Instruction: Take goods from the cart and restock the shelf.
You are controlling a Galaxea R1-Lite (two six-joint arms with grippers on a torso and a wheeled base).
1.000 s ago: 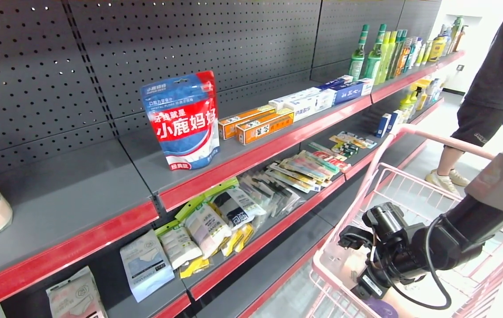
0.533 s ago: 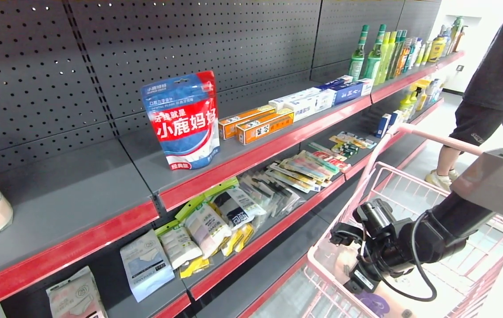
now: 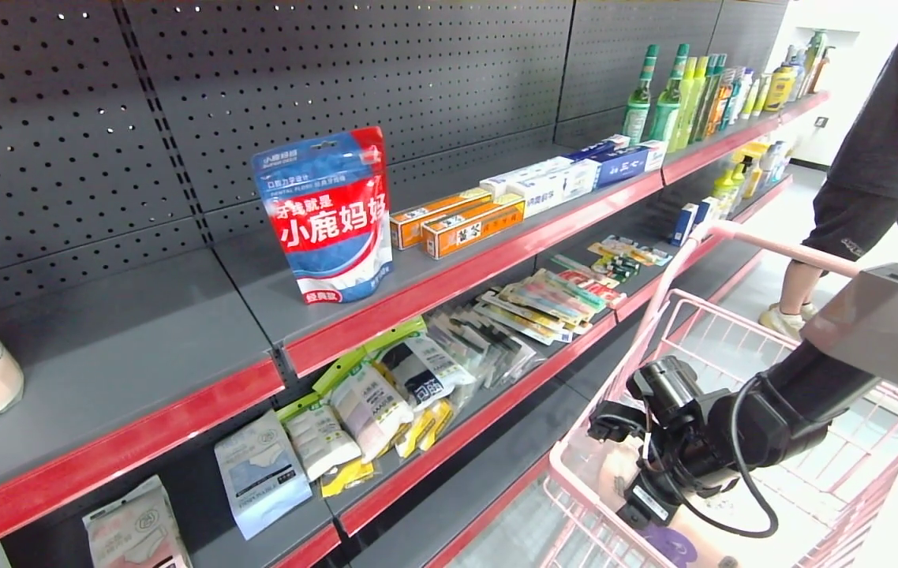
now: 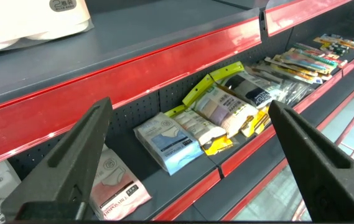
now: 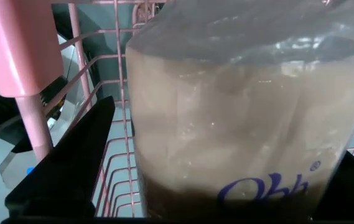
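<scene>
Head view: the right gripper has edged onto the wrapped pack in the cart; left wrist view: the left gripper gapes empty before the shelf; right wrist view: jaws straddle the pack, not yet clenched, so grasping looks next.

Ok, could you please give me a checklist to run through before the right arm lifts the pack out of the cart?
1. Pack between the fingers of the right tool: ok, it sits between them in the cart.
2. Grip closed on pack: not ok, a gap shows beside one finger.
3. Left tool free: ok, open and empty.
4. Room on the shelf: ok, bare left of the bag.
5. Lift path past the cart rim: cannot tell.
</scene>
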